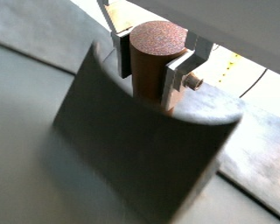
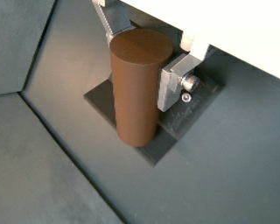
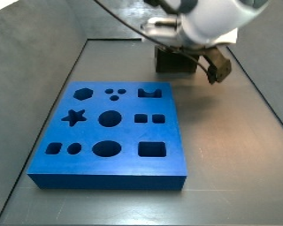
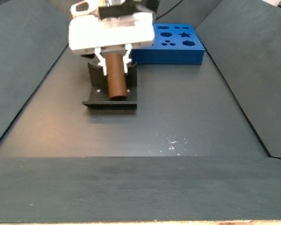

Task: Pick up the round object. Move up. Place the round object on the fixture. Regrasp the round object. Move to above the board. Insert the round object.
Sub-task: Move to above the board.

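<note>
My gripper (image 1: 150,74) is shut on the round object (image 1: 149,59), an orange-brown cylinder peg. The silver fingers (image 1: 180,77) clamp its sides near the upper end. The peg stands over the fixture (image 1: 143,149), the dark block close in front of it. In a wrist view the peg (image 2: 136,87) reaches down to the fixture's dark base plate (image 2: 168,140), with the gripper (image 2: 140,72) on it. In a side view the gripper (image 4: 111,60) holds the peg (image 4: 111,81) on the fixture (image 4: 91,95). The blue board (image 3: 109,124) lies apart from the gripper (image 3: 189,55).
The board (image 4: 176,42) with its shaped holes lies beyond the fixture (image 3: 173,62) on the dark floor. Sloping dark walls (image 4: 25,79) bound the work area on both sides.
</note>
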